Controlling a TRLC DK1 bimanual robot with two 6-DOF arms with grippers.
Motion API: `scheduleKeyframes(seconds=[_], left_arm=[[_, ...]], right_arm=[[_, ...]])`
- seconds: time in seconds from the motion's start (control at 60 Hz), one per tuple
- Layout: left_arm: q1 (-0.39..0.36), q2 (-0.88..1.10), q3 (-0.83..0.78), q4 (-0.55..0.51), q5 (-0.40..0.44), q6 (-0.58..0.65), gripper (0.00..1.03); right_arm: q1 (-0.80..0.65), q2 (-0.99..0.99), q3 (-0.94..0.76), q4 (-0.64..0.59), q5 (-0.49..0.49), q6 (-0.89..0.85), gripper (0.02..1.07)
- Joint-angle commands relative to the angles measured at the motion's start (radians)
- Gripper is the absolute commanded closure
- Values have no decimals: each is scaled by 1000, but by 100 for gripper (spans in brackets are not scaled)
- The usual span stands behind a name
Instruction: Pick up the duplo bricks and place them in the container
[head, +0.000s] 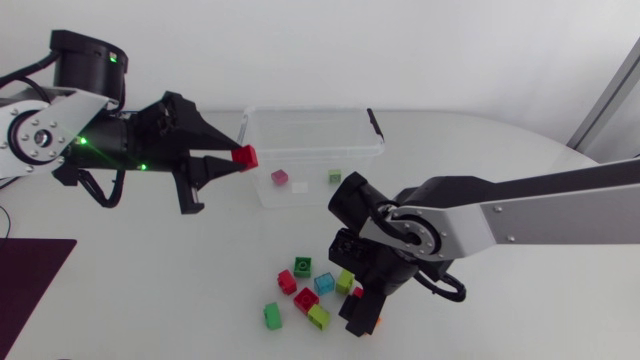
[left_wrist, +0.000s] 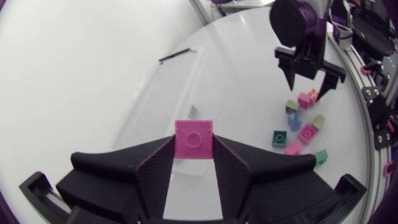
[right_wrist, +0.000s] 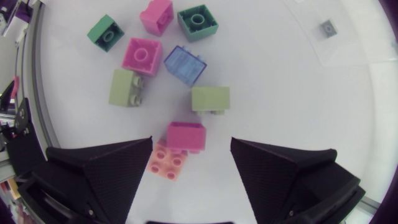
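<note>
"So, where does your left side stand?"

"Up at the upper left of the head view. My left gripper (head: 236, 158) is clamped on a red brick (head: 246, 155), one fingertip on each side, hollow underside facing back toward my wrist camera. It hangs right at the left wall of the clear container (head: 312, 112) (whether over the rim or just beside it, I cannot tell)."

"And the container itself?"

"It is at the upper centre of that view, on the white table (head: 150, 300), open on top. A small pink brick (head: 279, 177) and a small green brick (head: 334, 176) lie on its floor, well apart."

"Your right side?"

"My right arm comes in from the right edge, and my right gripper (head: 360, 322) is at the lower centre, pointing down over the loose pile. Its fingers are spread wide and grip nothing. A pink block (right_wrist: 186, 135) lies between them, clear of both, with an orange plate (right_wrist: 166, 163) touching it on the side nearer my wrist."

"What else is in the pile?"

"Ahead of the fingers there is an olive brick (right_wrist: 210, 99), then a blue brick (right_wrist: 185, 65) and a magenta brick (right_wrist: 142, 56) side by side (those two nearly touch). A second olive piece (right_wrist: 126, 88) lies tipped on its side next to the magenta one. Farthest out are a teal brick (right_wrist: 198, 22), a dark green brick (right_wrist: 105, 32) and another pink one (right_wrist: 156, 15)."
</note>
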Motion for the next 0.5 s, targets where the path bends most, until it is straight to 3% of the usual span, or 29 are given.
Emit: scheduleKeyframes(seconds=[0.0, 0.267, 0.4, 0.483], left_arm=[[12, -4, 35, 70, 11, -112, 74], [-11, 126, 122, 222, -55, -255, 74], [-31, 194, 171, 265, -99, -298, 74], [-35, 234, 193, 293, -118, -313, 74]], right_arm=[[11, 32, 24, 9, -2, 26, 16], [5, 63, 13, 30, -7, 12, 39], [0, 61, 11, 32, -28, 1, 66], [-1, 63, 5, 32, -33, -9, 70]])
